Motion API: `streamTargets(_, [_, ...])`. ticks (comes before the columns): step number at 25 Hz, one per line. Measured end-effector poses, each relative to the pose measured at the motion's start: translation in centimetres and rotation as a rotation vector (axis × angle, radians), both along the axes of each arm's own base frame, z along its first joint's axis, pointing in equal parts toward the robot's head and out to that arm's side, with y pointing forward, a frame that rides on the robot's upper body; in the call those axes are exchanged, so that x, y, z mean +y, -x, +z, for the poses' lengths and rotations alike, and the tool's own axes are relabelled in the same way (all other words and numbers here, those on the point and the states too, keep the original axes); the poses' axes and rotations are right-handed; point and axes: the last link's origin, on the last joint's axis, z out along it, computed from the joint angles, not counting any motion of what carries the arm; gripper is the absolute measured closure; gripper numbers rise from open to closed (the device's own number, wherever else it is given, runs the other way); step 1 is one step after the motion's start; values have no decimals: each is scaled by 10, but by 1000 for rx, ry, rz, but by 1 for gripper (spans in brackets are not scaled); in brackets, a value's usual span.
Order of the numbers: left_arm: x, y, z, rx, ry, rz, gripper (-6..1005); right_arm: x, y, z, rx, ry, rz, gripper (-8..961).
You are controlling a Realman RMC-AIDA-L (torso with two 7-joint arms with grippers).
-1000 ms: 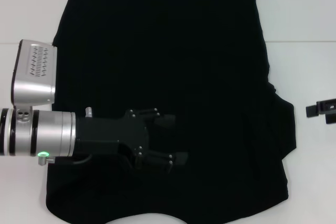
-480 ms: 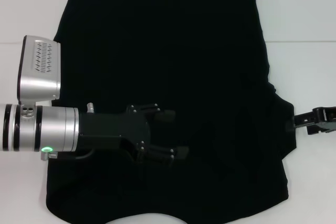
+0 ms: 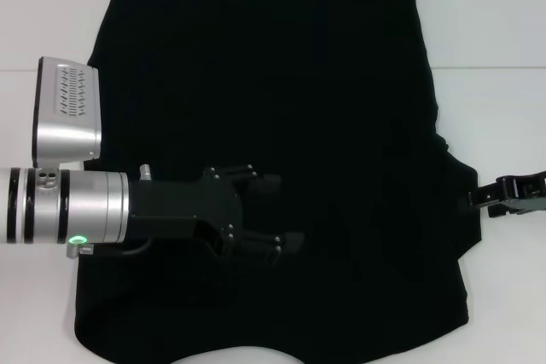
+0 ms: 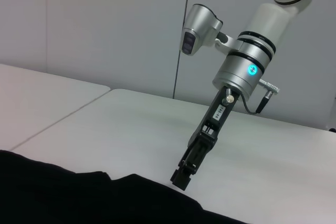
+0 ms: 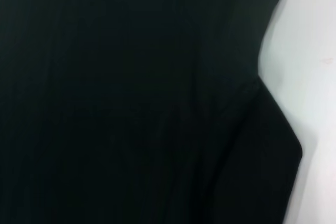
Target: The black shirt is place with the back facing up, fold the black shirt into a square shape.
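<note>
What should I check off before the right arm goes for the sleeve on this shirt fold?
1. black shirt spread flat on the white table: ok, apart from a crease by the sleeve.
2. Right-side sleeve still unfolded, sticking out past the body: ok, ready to grab.
3. right gripper at the sleeve's outer edge: ok, its tip meets the cloth edge.
4. Right fingers closed on cloth: not yet; the left wrist view shows the tip at the edge, not the grip.
5. left gripper over the shirt's lower middle, fingers open: ok, holding nothing.
6. Left sleeve already folded in: cannot tell; the left arm hides that side.
</note>
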Motion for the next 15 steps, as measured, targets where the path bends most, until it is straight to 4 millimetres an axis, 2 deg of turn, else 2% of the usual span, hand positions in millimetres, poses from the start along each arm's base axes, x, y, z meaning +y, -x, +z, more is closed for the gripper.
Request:
streamTargets(2, [0,0,0,1,-3,2,62,0,-1,-2,-7,-2,0,235])
streamTargets(8, [1,1,1,0,-5,9,62,1,-1,-4,-17,-3,2,474])
streamTargets(15, [2,0,2,-4,-10,11,63,0,-3,-4,-28,5,2,625])
